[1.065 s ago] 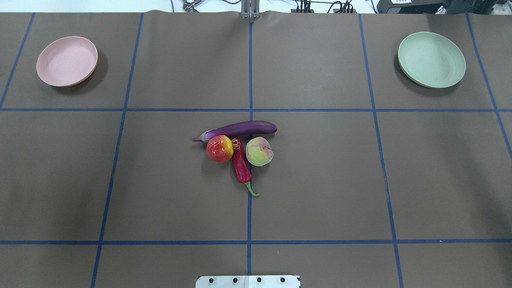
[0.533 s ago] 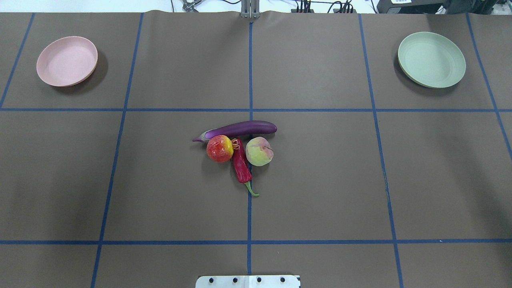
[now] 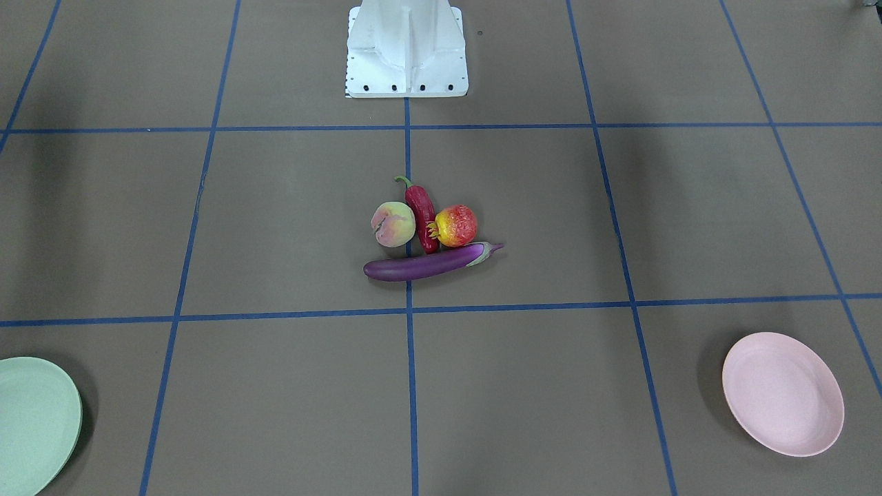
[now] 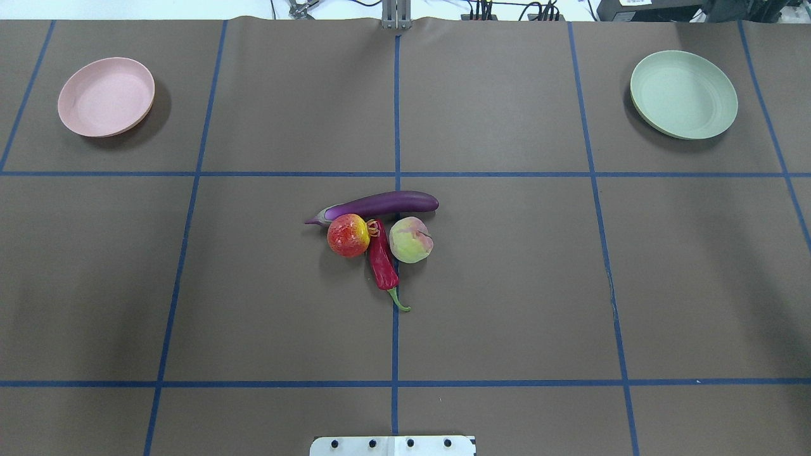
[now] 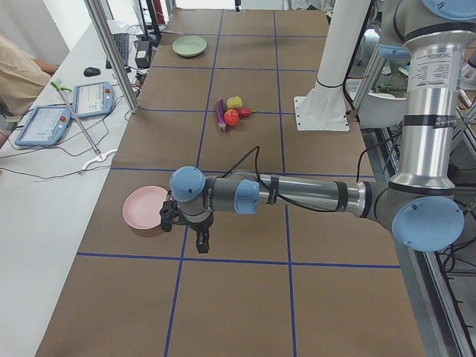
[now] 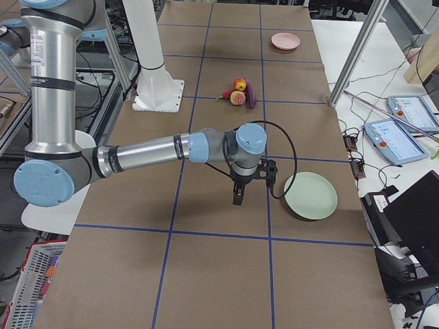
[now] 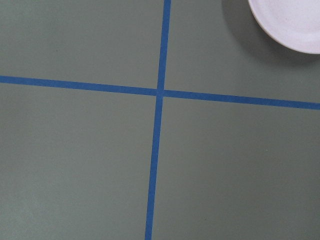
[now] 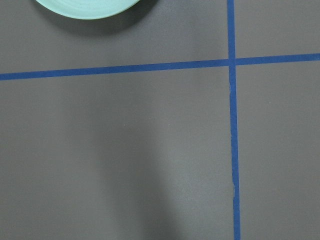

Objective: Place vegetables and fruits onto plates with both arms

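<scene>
The purple eggplant (image 4: 380, 204), red chili pepper (image 4: 382, 258), pomegranate (image 4: 348, 235) and peach (image 4: 411, 239) lie touching in a cluster at the table's middle. The pink plate (image 4: 106, 96) sits far left and the mint green plate (image 4: 683, 94) far right, both empty. My left gripper (image 5: 201, 242) hangs above the table beside the pink plate (image 5: 145, 208). My right gripper (image 6: 237, 199) hangs beside the green plate (image 6: 310, 195). Both show only in side views, and both are open. The wrist views show plate edges (image 7: 295, 25) (image 8: 85, 7) and bare mat.
The white base pedestal (image 3: 406, 48) stands at the robot's side of the table. Blue tape lines grid the brown mat. Metal frame posts (image 5: 111, 52) and tablets (image 5: 93, 97) stand beside the table's far edge.
</scene>
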